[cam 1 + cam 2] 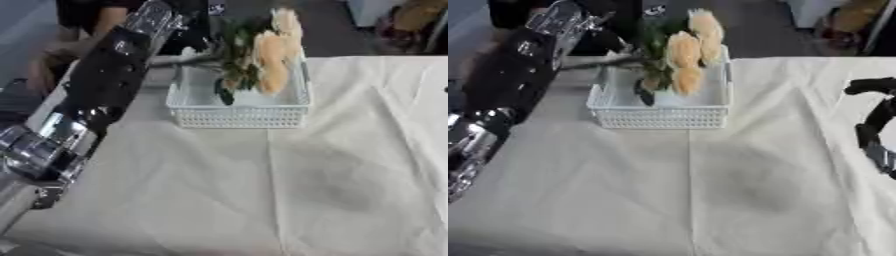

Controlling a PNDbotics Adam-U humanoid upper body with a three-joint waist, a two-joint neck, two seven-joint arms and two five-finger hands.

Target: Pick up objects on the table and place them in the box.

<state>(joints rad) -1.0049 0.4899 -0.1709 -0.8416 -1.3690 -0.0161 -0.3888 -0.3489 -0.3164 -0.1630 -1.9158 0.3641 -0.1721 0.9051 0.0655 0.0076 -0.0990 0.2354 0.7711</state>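
Peach flowers [686,52] in white basket [661,117], left hand alongside

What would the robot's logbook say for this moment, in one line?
left arm: reaching to box | flowers: in white box | right robot hand: idle at right edge | cloth: nothing left

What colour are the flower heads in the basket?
Pale peach-orange flower heads with dark green leaves, in the white basket; clearest in the right eye view.
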